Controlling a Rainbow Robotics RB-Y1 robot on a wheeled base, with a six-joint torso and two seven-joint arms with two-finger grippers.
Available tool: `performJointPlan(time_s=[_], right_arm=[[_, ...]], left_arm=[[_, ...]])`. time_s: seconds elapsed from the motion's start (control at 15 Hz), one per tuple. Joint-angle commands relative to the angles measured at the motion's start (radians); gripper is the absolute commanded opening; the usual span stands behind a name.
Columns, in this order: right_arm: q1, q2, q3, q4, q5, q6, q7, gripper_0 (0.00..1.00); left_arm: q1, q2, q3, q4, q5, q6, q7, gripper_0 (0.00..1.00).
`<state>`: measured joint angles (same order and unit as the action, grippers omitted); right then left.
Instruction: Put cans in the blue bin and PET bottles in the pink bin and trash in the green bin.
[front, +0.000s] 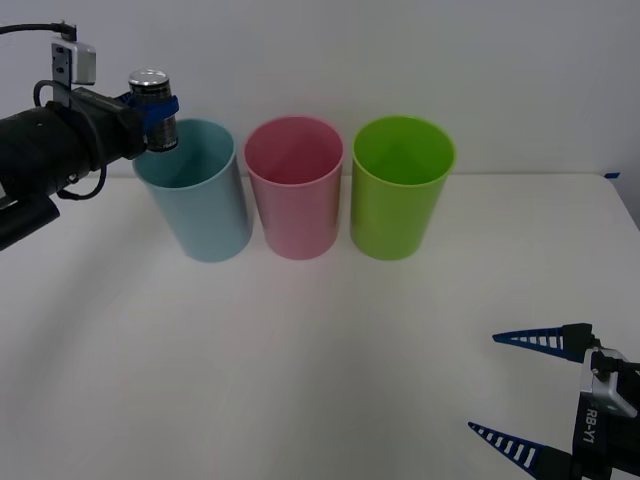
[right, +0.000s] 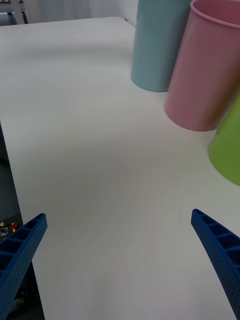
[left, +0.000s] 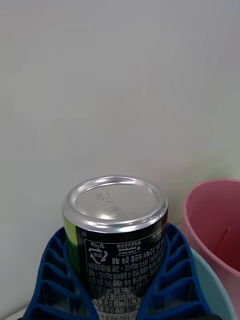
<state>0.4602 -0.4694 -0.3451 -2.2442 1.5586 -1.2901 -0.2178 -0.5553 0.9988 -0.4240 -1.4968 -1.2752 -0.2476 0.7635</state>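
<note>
Can (front: 153, 100) clamped in left end effector (front: 158, 112) over blue bin (front: 200, 205).

The left arm enters from the left edge of the front view, in the upper left of the frame, extended roughly level toward the right. Its black forearm carries a small grey camera module on top at the wrist. The left gripper (front: 155, 112) sits at the arm's tip, its blue ribbed fingers (left: 170, 272) clamped on both sides of the can (front: 153, 105), which stands upright between them.

The right arm occupies the lower right corner of the front view, near the bottom edge. The right gripper (front: 520, 390) points toward the left of the frame, its two blue ribbed fingers (right: 215, 245) spread wide apart and holding nothing.
</note>
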Motion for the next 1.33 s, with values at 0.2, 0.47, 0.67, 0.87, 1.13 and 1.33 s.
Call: performJointPlan(time_s=[0.2, 0.47, 0.67, 0.87, 1.13, 1.33], right_arm=[[0.0, 0.0, 0.0, 0.0, 0.0, 0.0, 0.0, 1.0], [0.0, 0.0, 0.0, 0.0, 0.0, 0.0, 0.0, 1.0], [0.0, 0.0, 0.0, 0.0, 0.0, 0.0, 0.0, 1.0], [0.0, 0.0, 0.0, 0.0, 0.0, 0.0, 0.0, 1.0], [0.0, 0.0, 0.0, 0.0, 0.0, 0.0, 0.0, 1.0], [0.0, 0.0, 0.0, 0.0, 0.0, 0.0, 0.0, 1.0]], left_arm=[[-0.166, 0.0, -0.174, 0.147, 0.086, -0.001, -0.003, 0.0], [-0.196, 0.0, -0.211, 0.179, 0.116, -0.001, -0.013, 0.0], [-0.196, 0.0, -0.21, 0.179, 0.117, -0.002, -0.013, 0.0], [-0.196, 0.0, -0.211, 0.179, 0.117, -0.002, -0.01, 0.0], [-0.196, 0.001, -0.21, 0.179, 0.122, -0.001, -0.01, 1.0], [-0.195, 0.004, -0.21, 0.178, 0.131, -0.001, -0.006, 1.0]])
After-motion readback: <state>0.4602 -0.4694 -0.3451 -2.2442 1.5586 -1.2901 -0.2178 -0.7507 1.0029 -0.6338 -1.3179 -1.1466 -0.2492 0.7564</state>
